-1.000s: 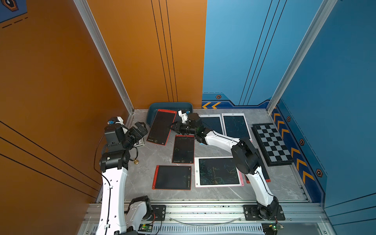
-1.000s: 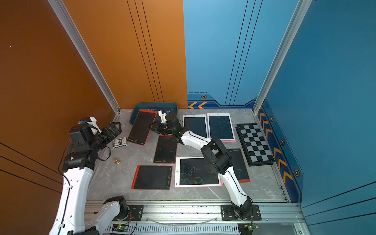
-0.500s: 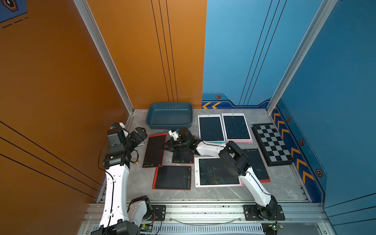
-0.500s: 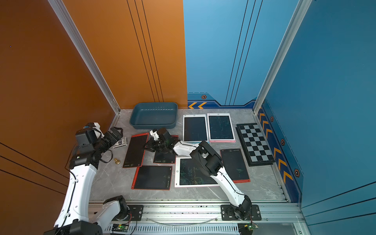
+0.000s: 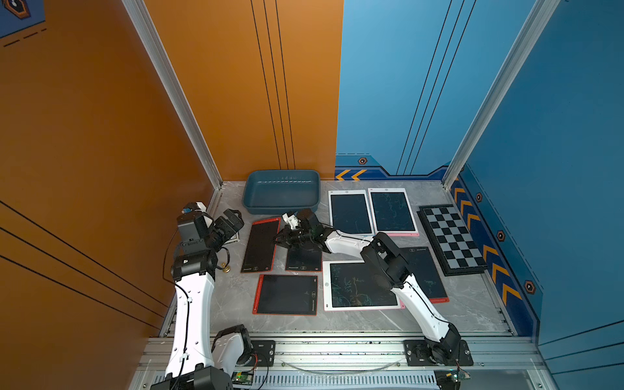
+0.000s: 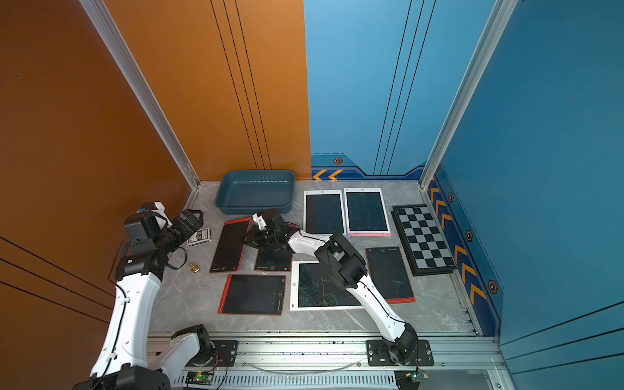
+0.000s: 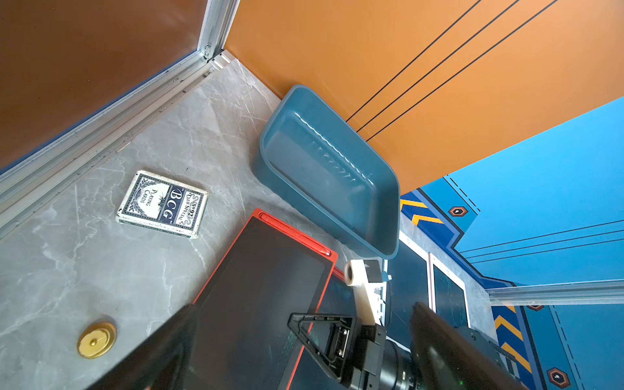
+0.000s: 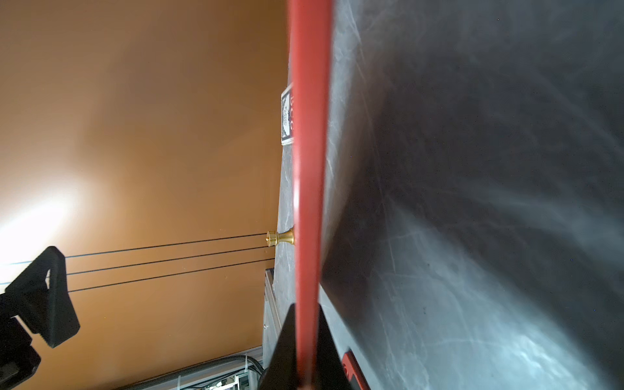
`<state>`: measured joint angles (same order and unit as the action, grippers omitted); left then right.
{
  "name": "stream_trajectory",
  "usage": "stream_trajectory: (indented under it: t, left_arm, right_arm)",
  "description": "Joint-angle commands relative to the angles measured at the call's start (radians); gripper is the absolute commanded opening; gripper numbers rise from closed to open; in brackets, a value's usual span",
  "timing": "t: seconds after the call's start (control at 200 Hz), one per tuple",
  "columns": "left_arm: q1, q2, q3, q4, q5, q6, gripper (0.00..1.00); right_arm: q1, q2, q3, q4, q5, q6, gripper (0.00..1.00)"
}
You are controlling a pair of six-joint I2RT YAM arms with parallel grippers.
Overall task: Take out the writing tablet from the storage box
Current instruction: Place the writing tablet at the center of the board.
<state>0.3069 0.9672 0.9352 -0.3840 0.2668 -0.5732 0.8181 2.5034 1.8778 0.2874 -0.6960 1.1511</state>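
Right pincer [image 5: 279, 239] is clamped on the right long edge of the red-framed writing tablet [image 5: 259, 246]. This tablet is held outside the storage box [image 5: 281, 206], a little above the grey marbled surface [image 5: 233, 304] just in front of it. Its long axis runs front to back, leaning slightly, with the stylus end toward the box. Left pincer [image 5: 232, 218] hangs wide open near a pack of cards [image 6: 200, 236]. At the left stands an orange wall [image 5: 101, 135], at the right a blue wall [image 5: 557, 135].

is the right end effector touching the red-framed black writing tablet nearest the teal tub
Touching: the right wrist view shows the red-framed black writing tablet pinched between the right end effector's fingers.
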Motion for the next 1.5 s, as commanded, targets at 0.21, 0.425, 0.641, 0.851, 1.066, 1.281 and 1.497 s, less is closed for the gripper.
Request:
stream_trajectory:
  t: [0.21, 0.425, 0.641, 0.851, 1.066, 1.281, 1.497]
  left_arm:
    - [0.008, -0.009, -0.016, 0.017, 0.015, -0.008, 0.99]
    - [0.007, -0.015, -0.019, 0.018, 0.015, -0.007, 0.99]
    - [0.006, -0.019, -0.021, 0.019, 0.015, -0.007, 0.99]
    - [0.006, -0.021, -0.021, 0.019, 0.013, -0.007, 0.99]
    - [0.003, -0.025, -0.023, 0.019, 0.014, -0.007, 0.98]
    - [0.001, -0.028, -0.024, 0.02, 0.014, -0.007, 0.98]
    - [0.001, -0.029, -0.025, 0.019, 0.012, -0.007, 0.98]
  right_arm:
    - [-0.022, 0.072, 0.06, -0.078, 0.02, -0.036, 0.13]
    - [-0.022, 0.095, 0.118, -0.196, 0.019, -0.097, 0.15]
    - [-0.021, 0.094, 0.129, -0.249, 0.031, -0.12, 0.21]
    - [-0.019, 0.083, 0.178, -0.391, 0.092, -0.191, 0.29]
    - [-0.018, 0.073, 0.19, -0.439, 0.124, -0.211, 0.38]
    - [-0.012, 0.058, 0.19, -0.449, 0.146, -0.214, 0.4]
    - [-0.001, 0.014, 0.175, -0.531, 0.216, -0.235, 0.42]
